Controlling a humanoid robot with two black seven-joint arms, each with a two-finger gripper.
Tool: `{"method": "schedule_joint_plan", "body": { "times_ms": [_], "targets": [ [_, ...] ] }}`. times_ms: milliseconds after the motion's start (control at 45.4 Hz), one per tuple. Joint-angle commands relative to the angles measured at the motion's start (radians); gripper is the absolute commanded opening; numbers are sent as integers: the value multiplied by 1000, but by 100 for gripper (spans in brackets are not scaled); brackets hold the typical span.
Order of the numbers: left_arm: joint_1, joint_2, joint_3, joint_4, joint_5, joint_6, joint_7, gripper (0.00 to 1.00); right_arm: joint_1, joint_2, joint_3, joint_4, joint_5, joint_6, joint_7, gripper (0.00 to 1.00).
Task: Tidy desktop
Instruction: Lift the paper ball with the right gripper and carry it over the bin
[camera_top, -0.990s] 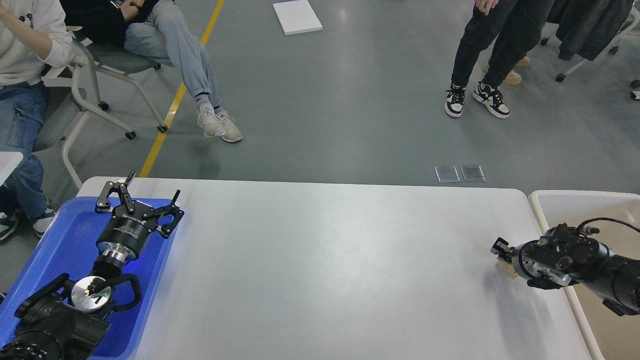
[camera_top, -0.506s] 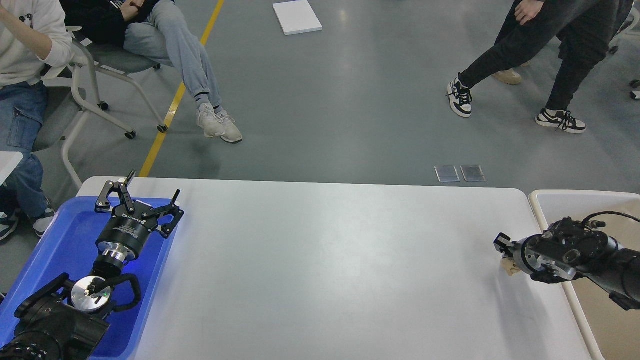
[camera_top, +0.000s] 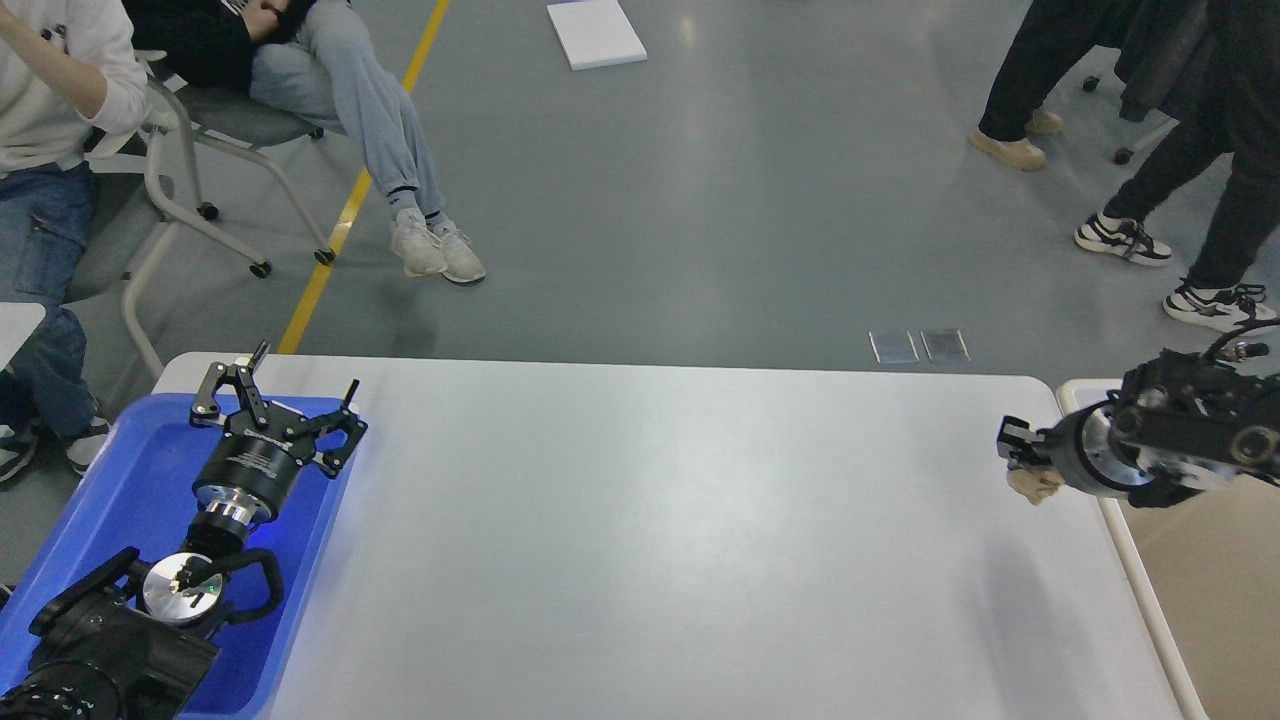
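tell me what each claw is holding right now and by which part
The right claw grips a small tan object; which part can't be told. The left claw is open and empty over the blue tray.

Probably a robotics lab: grey floor (camera_top: 700, 200) with yellow line (camera_top: 350, 200), seated onlookers (camera_top: 60, 110)

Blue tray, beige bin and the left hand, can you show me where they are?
Blue tray (camera_top: 120, 480), head view, bare floor of the tray.
Beige bin (camera_top: 1200, 570), head view, inside wall.
Left hand (camera_top: 296, 382), head view, midway between its open fingertips.
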Motion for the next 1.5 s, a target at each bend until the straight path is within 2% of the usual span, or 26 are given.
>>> {"method": "schedule_joint_plan", "body": {
  "times_ms": [0, 484, 748, 1232, 1475],
  "targets": [
    [0, 0, 0, 0, 0, 0, 0, 100, 303, -88, -109, 189, -21, 209, 0, 0],
    [0, 0, 0, -2, 0, 0, 0, 100, 761, -112, -195, 250, -57, 648, 1, 0],
    [0, 0, 0, -2, 0, 0, 0, 100, 907, -113, -186, 303, -50, 648, 3, 0],
    [0, 0, 0, -2, 0, 0, 0, 100, 892, -151, -187, 306, -51, 648, 1, 0],
    [0, 0, 0, -2, 0, 0, 0, 100, 792, -297, -118, 292, -77, 648, -3, 0]
  ]
}}
